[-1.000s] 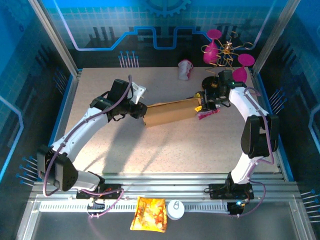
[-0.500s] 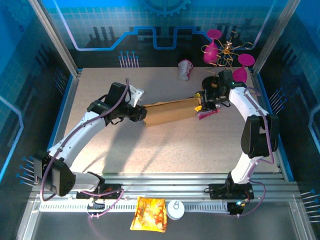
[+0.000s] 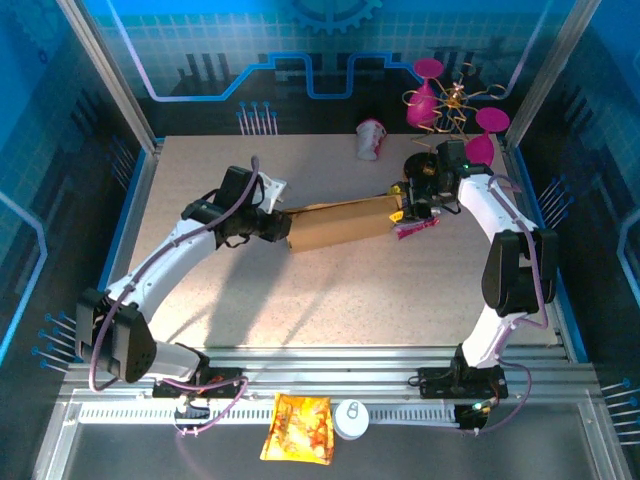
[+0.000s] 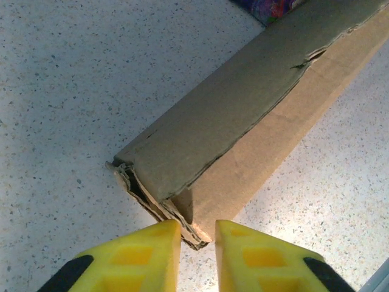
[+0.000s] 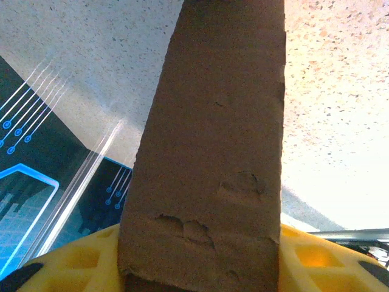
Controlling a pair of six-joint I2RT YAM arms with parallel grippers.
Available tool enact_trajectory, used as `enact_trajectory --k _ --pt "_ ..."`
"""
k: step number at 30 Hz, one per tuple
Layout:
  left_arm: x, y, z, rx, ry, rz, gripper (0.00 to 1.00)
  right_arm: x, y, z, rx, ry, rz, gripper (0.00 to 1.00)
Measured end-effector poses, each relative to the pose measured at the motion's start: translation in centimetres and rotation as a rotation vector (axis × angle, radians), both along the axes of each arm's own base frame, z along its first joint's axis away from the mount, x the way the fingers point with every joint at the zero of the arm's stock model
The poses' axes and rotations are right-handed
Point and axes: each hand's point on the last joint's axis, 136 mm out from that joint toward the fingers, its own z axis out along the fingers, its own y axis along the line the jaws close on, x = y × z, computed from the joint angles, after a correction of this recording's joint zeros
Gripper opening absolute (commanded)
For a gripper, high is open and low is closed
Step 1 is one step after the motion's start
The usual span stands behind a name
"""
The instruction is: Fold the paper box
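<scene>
The paper box [image 3: 340, 225] is a long, flattened brown cardboard shape held up over the middle of the table [image 3: 330, 290]. My left gripper [image 3: 283, 228] is at its left end. In the left wrist view the box [image 4: 243, 121] runs away to the upper right, and its frayed, layered corner sits in the narrow gap of my left gripper [image 4: 199, 237]. My right gripper [image 3: 402, 208] holds the right end. In the right wrist view the box [image 5: 213, 152] rises between the yellow fingers [image 5: 91, 258], which press on both sides.
A purple snack packet [image 3: 415, 229] lies under the box's right end, by the right gripper. A white and pink cup [image 3: 371, 139] lies at the back. A magenta and gold wire ornament [image 3: 450, 100] stands back right. An orange-yellow snack bag [image 3: 298, 427] lies on the front rail.
The left arm has shifted slightly, bringing its gripper a little closer against the box's left end. The right arm and the box have hardly moved.
</scene>
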Motion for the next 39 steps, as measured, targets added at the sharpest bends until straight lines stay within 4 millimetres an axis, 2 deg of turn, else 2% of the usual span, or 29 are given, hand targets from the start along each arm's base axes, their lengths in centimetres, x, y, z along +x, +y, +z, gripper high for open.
enact_trajectory --k 13,28,36,39 --pt "0.2 0.1 0.3 -0.022 0.025 0.048 0.01 0.2 0.0 0.0 0.001 -0.005 -0.008 0.24" --pt "0.1 0.0 0.0 -0.002 0.041 0.066 0.0 0.2 0.0 0.0 0.001 -0.005 -0.008 0.23" --pt "0.1 0.2 -0.9 0.045 0.015 0.061 0.0 0.3 0.1 0.0 0.0 -0.004 -0.016 0.28" --pt "0.2 0.2 -1.3 0.06 0.002 0.062 0.0 0.4 0.0 0.0 -0.001 -0.005 -0.02 0.34"
